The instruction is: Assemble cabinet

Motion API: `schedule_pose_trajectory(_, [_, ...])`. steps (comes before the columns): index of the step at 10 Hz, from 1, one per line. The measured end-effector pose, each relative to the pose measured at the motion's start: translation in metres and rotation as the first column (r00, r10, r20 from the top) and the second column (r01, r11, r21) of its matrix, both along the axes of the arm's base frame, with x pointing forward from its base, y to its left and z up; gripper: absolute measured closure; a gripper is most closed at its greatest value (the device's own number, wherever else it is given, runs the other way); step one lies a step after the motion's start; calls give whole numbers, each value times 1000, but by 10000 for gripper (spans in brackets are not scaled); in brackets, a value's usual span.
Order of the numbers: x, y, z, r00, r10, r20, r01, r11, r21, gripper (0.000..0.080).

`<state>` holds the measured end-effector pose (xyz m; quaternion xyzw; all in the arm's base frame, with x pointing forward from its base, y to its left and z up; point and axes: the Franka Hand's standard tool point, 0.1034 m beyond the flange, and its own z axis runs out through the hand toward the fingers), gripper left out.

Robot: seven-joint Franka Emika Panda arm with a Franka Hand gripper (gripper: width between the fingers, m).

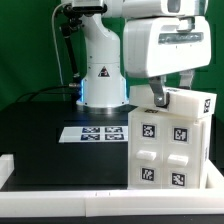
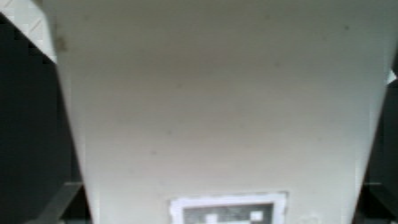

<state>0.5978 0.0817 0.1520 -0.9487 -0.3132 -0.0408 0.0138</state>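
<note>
The cabinet (image 1: pixel 172 140) is a large white box with recesses and several black-and-white tags, standing upright at the exterior view's right front. My gripper (image 1: pixel 158 98) holds a separate white block on top of it, and one dark finger (image 1: pixel 156 97) shows against the white wall. In the wrist view the held block's white top (image 2: pixel 214 100) fills almost the whole picture, with one tag (image 2: pixel 228 210) close to the jaws. The jaws look closed on the white block. No drawer blocks show apart from the box.
The marker board (image 1: pixel 93 133) lies flat on the black table (image 1: pixel 40 120), left of the cabinet. The robot's white base (image 1: pixel 100 80) stands behind it. A white rim (image 1: pixel 60 192) runs along the table's front and left edges.
</note>
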Motion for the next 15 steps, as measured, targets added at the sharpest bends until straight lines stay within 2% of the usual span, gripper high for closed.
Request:
schedule_pose_trajectory(3, [1,-1,0,971,-241,-4,241,970,35,243])
schedule_pose_trajectory(6, [1,-2,0,913,-408,-20,408,912,45,243])
schedule_pose_trajectory(9, [1,-3,0,796,-604,-43,605,794,54,243])
schedule_pose_trajectory(12, [0,-5,-1,557,-830,-39,826,549,126,243])
schedule_pose_trajectory(14, [0,-6,-1,427,-903,-52,894,413,171,242])
schedule_pose_trajectory(15, [0,-6,-1,320,-943,-87,936,301,181,242])
